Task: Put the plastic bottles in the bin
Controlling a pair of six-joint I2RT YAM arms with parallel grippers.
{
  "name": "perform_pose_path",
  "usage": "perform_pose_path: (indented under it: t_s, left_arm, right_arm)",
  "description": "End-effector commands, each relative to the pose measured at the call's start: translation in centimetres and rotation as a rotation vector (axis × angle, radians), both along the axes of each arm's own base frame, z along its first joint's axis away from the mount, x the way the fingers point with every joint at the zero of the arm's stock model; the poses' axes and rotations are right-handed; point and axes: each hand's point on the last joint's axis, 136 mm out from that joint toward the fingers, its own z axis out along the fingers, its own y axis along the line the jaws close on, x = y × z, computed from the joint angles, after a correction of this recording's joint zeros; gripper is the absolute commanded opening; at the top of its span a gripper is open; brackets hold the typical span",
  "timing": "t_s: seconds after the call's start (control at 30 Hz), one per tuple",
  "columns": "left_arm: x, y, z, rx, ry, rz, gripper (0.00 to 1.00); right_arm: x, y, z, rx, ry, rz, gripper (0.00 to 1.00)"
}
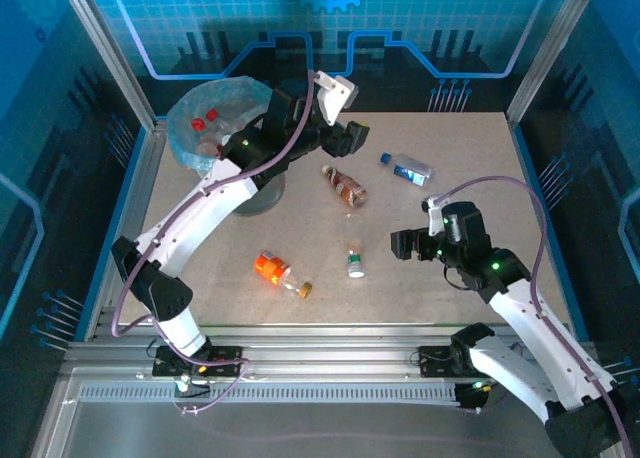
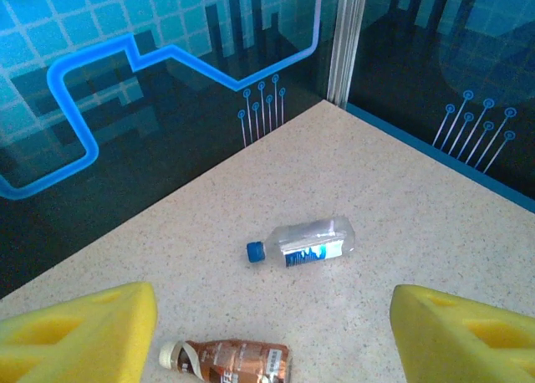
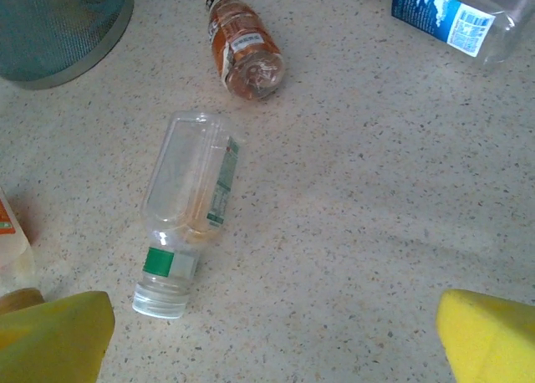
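The left gripper (image 1: 352,136) is held spread wide and empty above the far middle of the table (image 1: 480,208), just right of the bin (image 1: 178,130). In its wrist view the yellow pads (image 2: 75,333) stand well apart with nothing between them.

The bin stands at the far left. The orange-labelled bottle (image 1: 272,269) lies on its side towards the near edge, between the two arms. Its long axis is diagonal, with the cap towards the near right.

The brown-labelled bottle (image 1: 346,186) lies flat just on the near side of the left gripper, and is judged to be its closest target. Its long axis runs diagonally, with the cap (image 2: 170,354) towards the far left and the base towards the near right. A reach down and slightly nearward would be called for, with the fingers set across that diagonal.

The green-labelled bottle (image 1: 355,263) lies on its side just left of the right gripper (image 1: 405,244), which is the nearer arm to it. Its long axis runs roughly near to far, with the cap (image 3: 159,299) towards the near edge.

The blue-labelled bottle (image 1: 407,168) lies to the right of the left gripper at the far side, mostly left to right, with its blue cap (image 2: 254,251) pointing left.

The right gripper is likewise spread and holds nothing.
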Motion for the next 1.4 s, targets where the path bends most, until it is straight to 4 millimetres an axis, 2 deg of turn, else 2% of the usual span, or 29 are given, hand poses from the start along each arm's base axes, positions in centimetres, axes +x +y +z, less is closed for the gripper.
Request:
perform_pose_path:
  t_s: [0.0,0.17,0.27,0.4,0.5,0.7,0.8,0.83,0.97,1.1,1.23,1.37]
  left_arm:
    - [0.4,-0.6,1.8,-0.023,-0.068,-0.019,0.75]
    - [-0.1,0.2,3.1,-0.036,-0.085,0.005,0.75]
    - [-1.1,0.8,3.7,-0.008,-0.079,-0.006,0.76]
    - [-2.6,3.0,4.6,0.067,-0.103,0.016,0.77]
    - [-4.3,4.5,4.8,0.09,-0.108,0.021,0.8]
    - [-7.9,7.4,2.1,0.109,-0.014,0.031,0.83]
    - [-9.0,9.5,0.7,0.053,0.056,0.08,0.84]
    - [-9.1,10.3,0.1,0.02,0.091,0.101,0.84]
    - [-9.5,13.6,-2.0,-0.076,0.208,0.201,0.84]
    - [-10.8,15.8,-3.6,-0.102,0.28,0.233,0.84]
    - [-12.1,17.5,-5.3,-0.085,0.334,0.265,0.84]
    - [-13.4,18.5,-7.2,-0.064,0.403,0.294,0.84]
  right_arm:
    - [-0.2,-0.1,-0.2,0.032,0.007,0.001,1.0]
    - [0.4,-0.4,-0.4,0.029,0.026,-0.012,1.0]
    - [0.7,-0.9,-0.2,0.011,0.037,-0.027,1.0]
    - [0.9,-1.2,0.5,0.014,0.05,-0.048,1.0]
    - [0.9,-0.6,1.5,0.078,0.069,-0.063,1.0]
    - [1.1,1.8,2.2,0.304,0.161,-0.119,0.96]
    - [1.2,3.2,2.1,0.359,0.213,-0.133,0.93]
    - [1.4,3.9,2.6,0.363,0.21,-0.127,0.92]
    - [1.5,6.3,3.0,0.292,0.212,-0.088,0.92]
    - [1.4,9.4,3.0,0.204,0.234,-0.034,0.91]
    - [1.4,12.1,1.8,0.09,0.258,0.002,0.91]
    - [1.8,13.9,0.3,0.002,0.276,0.018,0.91]
